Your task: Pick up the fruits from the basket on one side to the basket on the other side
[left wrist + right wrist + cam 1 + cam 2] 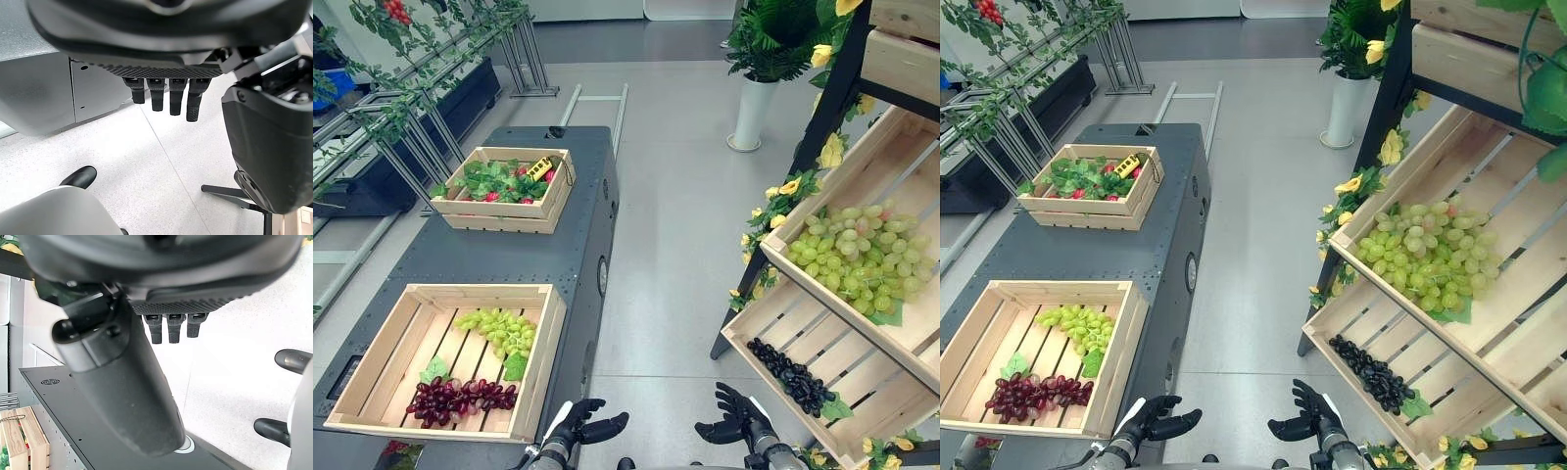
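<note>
A dark grey tabletop (558, 255) stood at the robot's left and a slanted wooden shelf rack (901, 176) at its right, with bare floor between them. On the rack, the upper crate (862, 157) held a heap of green grapes (858, 257), and the lower crate (783, 323) held a string of black grapes (791, 375). On the tabletop, the near crate (540, 367) held a green grape bunch (499, 331) and a dark red grape bunch (460, 399), lying apart on the slats, while the far crate (504, 206) was full of leafy greens with red fruit. The left robot hand (589, 427) and right robot hand (732, 419) hung over the floor, higher than the tabletop, both empty with fingers relaxed and spread. A grape bunch would likely be light, lumpy and soft, prone to sagging and shedding berries; cupping it from above around its thickest middle seems safest.
</note>
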`<state>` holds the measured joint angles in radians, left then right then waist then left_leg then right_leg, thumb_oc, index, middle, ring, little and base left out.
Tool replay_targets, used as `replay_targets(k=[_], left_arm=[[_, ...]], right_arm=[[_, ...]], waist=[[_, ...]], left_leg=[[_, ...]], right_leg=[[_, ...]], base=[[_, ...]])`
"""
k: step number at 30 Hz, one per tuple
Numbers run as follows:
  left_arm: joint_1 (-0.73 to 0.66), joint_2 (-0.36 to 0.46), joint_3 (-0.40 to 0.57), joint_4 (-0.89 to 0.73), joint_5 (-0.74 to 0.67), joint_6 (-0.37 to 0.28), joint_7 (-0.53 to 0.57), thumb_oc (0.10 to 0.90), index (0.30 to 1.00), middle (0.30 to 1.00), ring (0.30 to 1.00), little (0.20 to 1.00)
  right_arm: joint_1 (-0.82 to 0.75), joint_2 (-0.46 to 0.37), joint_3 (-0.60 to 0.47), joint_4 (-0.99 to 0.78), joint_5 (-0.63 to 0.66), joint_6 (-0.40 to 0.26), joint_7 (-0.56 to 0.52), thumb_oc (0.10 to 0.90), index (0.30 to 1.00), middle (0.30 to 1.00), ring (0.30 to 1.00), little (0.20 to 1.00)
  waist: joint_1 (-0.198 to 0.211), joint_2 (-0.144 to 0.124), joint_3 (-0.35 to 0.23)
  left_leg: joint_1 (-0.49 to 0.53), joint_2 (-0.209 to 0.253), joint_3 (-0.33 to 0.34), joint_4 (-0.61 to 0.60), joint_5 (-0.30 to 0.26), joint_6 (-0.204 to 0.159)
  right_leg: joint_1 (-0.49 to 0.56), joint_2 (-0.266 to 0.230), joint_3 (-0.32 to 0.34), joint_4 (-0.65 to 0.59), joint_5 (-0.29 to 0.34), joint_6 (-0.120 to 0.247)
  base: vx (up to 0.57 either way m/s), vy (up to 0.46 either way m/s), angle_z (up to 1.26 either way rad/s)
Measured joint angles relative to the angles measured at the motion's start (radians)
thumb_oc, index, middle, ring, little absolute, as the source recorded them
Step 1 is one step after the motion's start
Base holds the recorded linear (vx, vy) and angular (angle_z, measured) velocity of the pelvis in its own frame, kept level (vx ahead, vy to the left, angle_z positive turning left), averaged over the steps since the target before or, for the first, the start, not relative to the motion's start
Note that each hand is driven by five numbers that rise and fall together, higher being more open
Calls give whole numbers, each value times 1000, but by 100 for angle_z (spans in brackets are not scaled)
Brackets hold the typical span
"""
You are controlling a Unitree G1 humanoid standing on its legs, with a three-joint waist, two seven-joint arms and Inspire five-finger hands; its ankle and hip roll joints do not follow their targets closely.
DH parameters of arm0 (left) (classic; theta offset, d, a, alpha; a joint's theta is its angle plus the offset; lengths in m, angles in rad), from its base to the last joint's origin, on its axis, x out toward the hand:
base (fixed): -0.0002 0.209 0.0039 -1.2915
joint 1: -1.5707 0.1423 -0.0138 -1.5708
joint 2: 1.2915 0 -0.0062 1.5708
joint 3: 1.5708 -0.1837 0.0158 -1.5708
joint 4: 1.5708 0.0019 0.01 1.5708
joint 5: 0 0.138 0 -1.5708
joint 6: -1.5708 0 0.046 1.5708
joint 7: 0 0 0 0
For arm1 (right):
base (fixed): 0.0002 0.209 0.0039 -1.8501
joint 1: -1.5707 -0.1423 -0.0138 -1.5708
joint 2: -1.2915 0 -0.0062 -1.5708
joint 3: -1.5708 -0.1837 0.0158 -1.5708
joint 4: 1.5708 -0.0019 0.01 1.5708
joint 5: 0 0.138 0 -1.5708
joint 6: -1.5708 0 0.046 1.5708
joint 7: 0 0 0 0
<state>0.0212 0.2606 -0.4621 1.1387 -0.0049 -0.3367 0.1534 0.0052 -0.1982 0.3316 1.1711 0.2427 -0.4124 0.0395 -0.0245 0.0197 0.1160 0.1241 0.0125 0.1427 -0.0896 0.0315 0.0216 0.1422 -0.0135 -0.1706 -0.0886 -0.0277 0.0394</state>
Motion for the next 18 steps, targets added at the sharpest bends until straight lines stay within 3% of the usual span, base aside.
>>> replay_targets(k=[18], left_arm=[[-10, 4, -1, -1, 14, -2, -53, 800, 900, 900, 900, 900]], right_arm=[[-9, 1, 0, 0, 0, 60, 0, 800, 900, 900, 900, 900]], waist=[[10, 0, 2]], left_leg=[[8, 0, -6, 0, 0, 0]], right_leg=[[10, -1, -9, 0, 0, 0]], base=[[0, 0, 0]])
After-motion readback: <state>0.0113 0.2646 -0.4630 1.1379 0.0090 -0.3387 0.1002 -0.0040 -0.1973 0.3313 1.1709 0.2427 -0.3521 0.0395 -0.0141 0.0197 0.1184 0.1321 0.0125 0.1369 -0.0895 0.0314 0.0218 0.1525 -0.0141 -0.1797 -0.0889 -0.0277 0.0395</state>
